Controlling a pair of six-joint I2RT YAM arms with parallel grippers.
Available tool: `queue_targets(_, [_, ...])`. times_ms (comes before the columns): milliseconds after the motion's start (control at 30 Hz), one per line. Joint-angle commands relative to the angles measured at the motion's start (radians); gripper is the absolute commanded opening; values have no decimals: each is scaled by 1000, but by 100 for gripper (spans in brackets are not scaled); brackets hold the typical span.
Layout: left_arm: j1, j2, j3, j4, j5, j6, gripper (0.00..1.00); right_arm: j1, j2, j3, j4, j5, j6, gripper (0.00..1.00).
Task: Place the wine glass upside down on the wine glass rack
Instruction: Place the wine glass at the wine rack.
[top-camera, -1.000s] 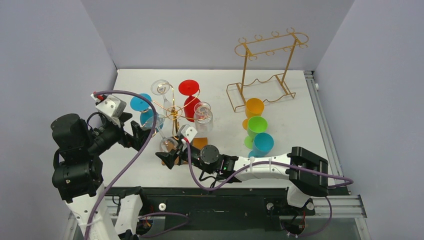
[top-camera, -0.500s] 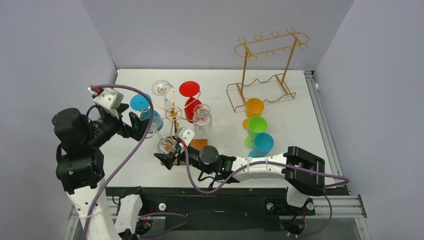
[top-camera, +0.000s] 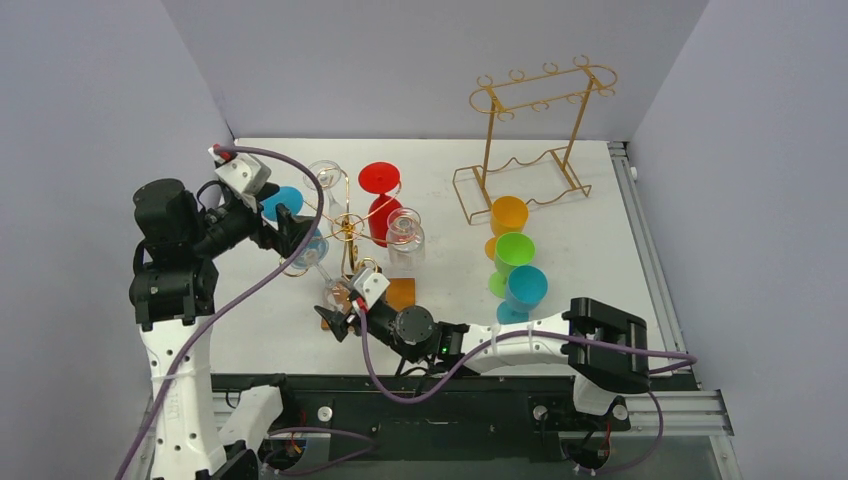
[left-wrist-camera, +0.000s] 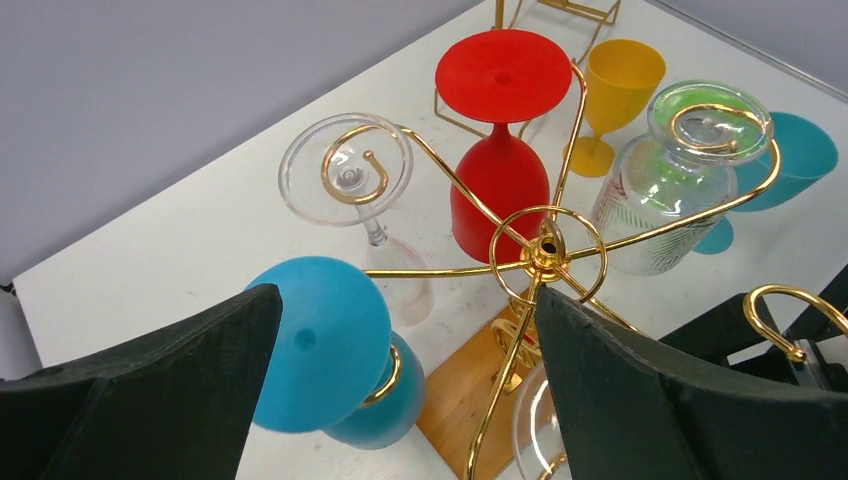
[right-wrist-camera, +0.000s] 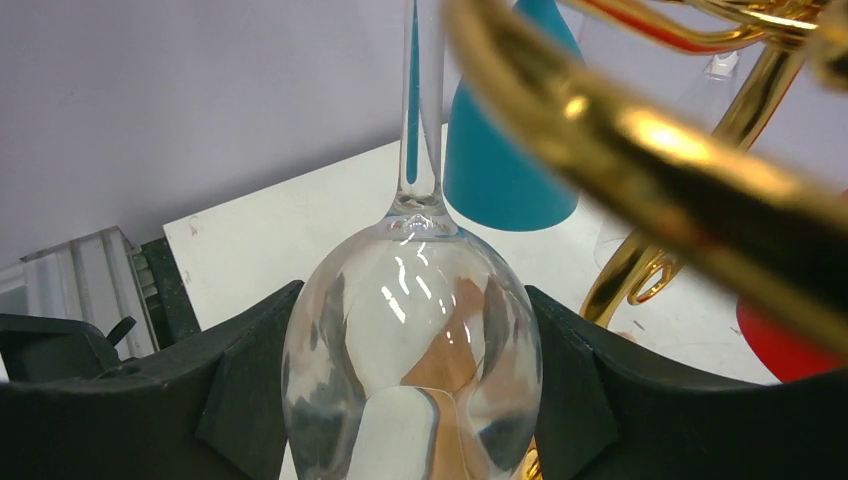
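Your right gripper (right-wrist-camera: 410, 345) cups the clear wine glass (right-wrist-camera: 415, 270) by its bowl, stem up, low beside the gold wire tree-shaped rack (left-wrist-camera: 547, 250). It looks thin, slick and fragile, so squeeze the bowl gently. Beyond, your left gripper (left-wrist-camera: 405, 330) hovers wide open, empty.

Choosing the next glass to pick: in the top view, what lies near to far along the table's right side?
Teal plastic goblet → green plastic goblet → orange plastic goblet → tall gold wire frame rack.
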Motion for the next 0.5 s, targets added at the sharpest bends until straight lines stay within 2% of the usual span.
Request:
queue_targets(0, [-54,37,47,22,-5,89,94,28,1,8,105,96,-61,0])
queue_targets(467, [-114,61,46,-38,-43,212,84,71,51,36,173,195,-116,0])
